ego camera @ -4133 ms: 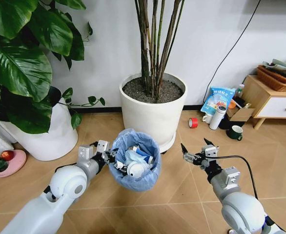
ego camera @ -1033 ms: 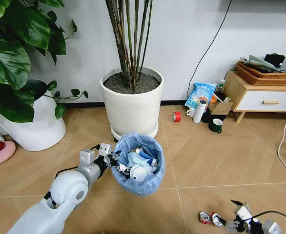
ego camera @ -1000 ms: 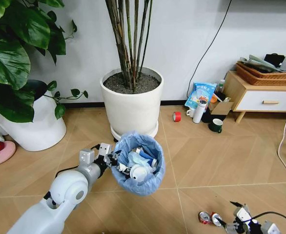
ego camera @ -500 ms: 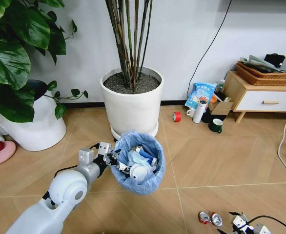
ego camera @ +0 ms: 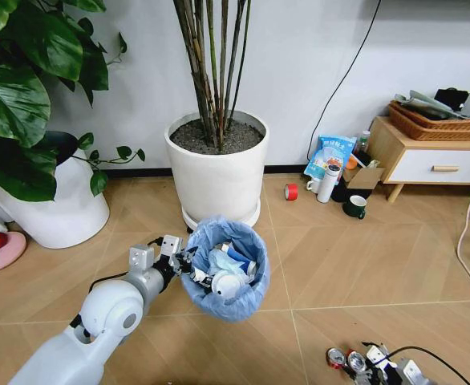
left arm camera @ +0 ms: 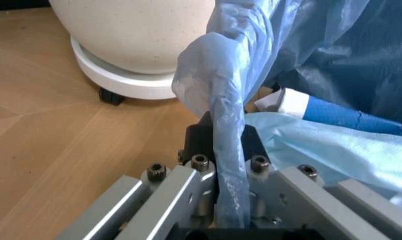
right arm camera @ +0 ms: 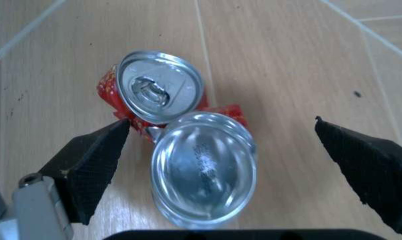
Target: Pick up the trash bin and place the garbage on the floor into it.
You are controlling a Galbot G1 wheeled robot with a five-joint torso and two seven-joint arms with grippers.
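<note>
The trash bin (ego camera: 223, 269) is held by the clamped left pincer (ego camera: 184, 261); crushed cans (right arm camera: 184, 155) are straddled by the spread-apart right pincer (right arm camera: 224, 165).

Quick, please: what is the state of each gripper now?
Left gripper: shut on the rim of the trash bin, holding it up.
Right gripper: open, fingers on either side of the crushed red can on the floor.
</note>
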